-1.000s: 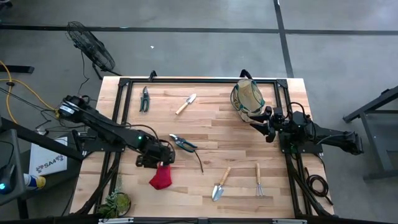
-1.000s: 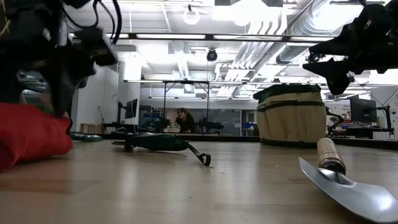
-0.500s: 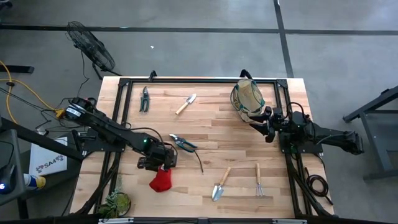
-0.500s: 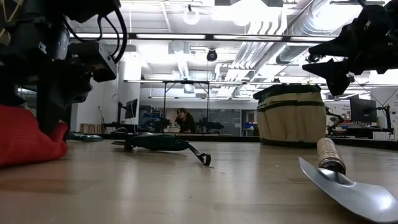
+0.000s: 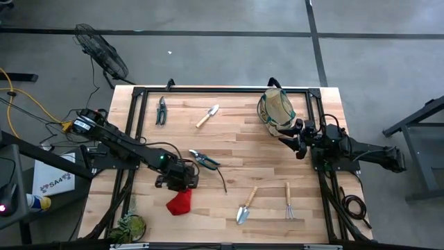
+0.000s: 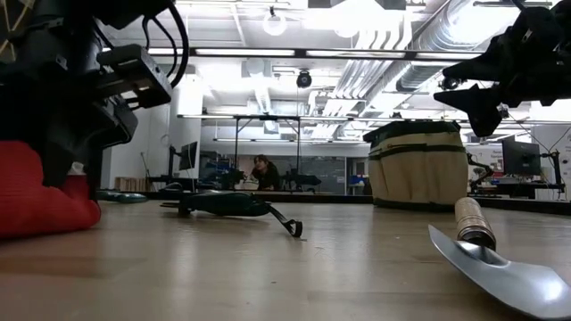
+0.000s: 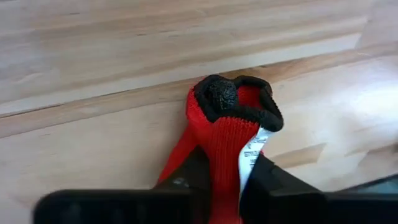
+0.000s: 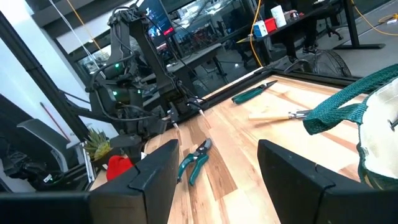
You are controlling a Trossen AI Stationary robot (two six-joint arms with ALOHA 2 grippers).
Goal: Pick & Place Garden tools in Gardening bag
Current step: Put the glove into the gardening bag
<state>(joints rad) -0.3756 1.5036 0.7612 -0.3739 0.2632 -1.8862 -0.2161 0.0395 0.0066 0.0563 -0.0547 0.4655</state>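
A red glove (image 5: 179, 203) with a black edge lies on the wooden table, near the left front. My left gripper (image 5: 182, 186) stands over its far end and is shut on it. In the left wrist view the glove (image 7: 227, 118) bunches up between the two dark fingers. My right gripper (image 5: 295, 142) hovers open at the right, beside the tan gardening bag (image 5: 276, 110), which stands on its base at the far right. Lying flat are two pruners (image 5: 161, 110) (image 5: 204, 160), two trowels (image 5: 207, 115) (image 5: 246, 205) and a hand rake (image 5: 288, 201). My left gripper pinches the glove's bunched red knit (image 7: 225, 155), beside the white tag, between its two fingers (image 7: 186, 180). That is the glove's far end, and the fingers come from above, pointing down. The rest of the glove (image 6: 45, 201) lies on the table.
A leafy plant clump (image 5: 130, 226) sits at the table's near left corner. A black frame (image 5: 222, 89) runs along the table's far and side edges. Bare wood (image 5: 243, 149) lies between the two arms. In the low view a person (image 6: 263, 171) shows far behind the table.
My left gripper has moved a little toward the near edge and down onto the red glove. It has shut on the glove's far end, which now bunches between the fingers. My right arm has kept still.
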